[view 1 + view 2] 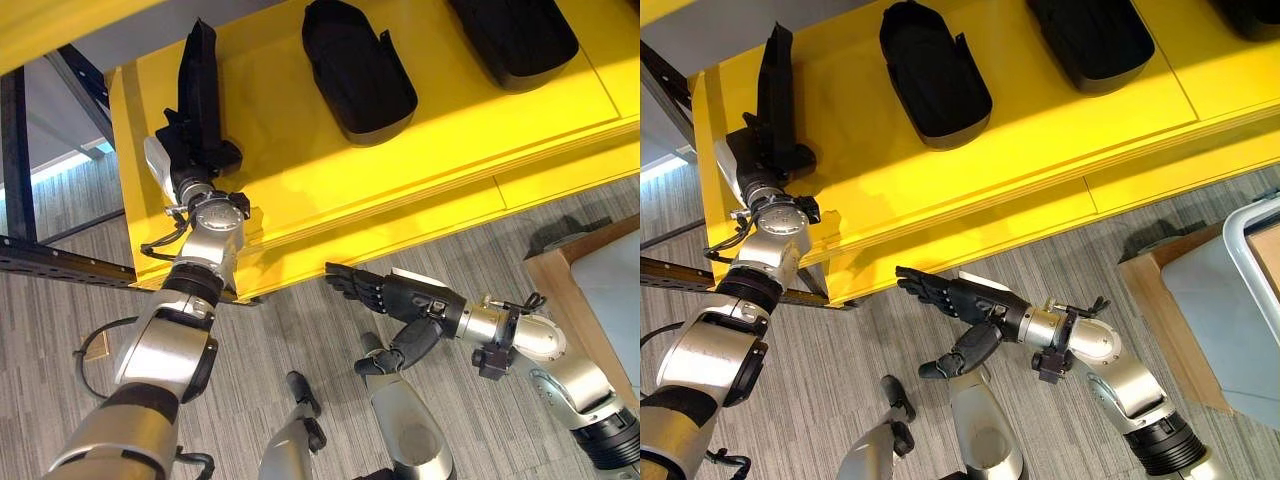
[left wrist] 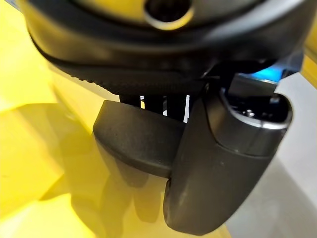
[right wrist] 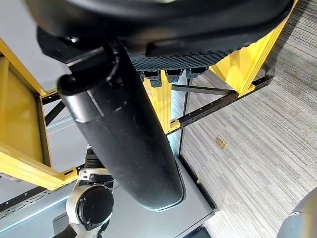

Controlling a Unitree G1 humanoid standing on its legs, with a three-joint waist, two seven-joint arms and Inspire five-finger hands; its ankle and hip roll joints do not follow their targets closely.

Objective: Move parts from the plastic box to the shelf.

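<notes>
A long black moulded part (image 1: 200,75) stands on its edge at the left end of the yellow shelf (image 1: 300,170). My left hand (image 1: 192,158) grips its near end. In the left wrist view the part's rounded edge (image 2: 138,136) sits pinched between the thumb (image 2: 223,163) and the fingers behind it. My right hand (image 1: 385,295) hovers below the shelf's front edge over the floor, fingers straight and thumb spread, holding nothing. Its thumb (image 3: 124,134) looms large in the right wrist view.
Three more black parts (image 1: 355,70) (image 1: 515,35) lie flat further right on the shelf. A pale plastic box (image 1: 1230,300) rests on a wooden stand at the far right. A black metal rack rail (image 1: 60,260) runs under the shelf's left end.
</notes>
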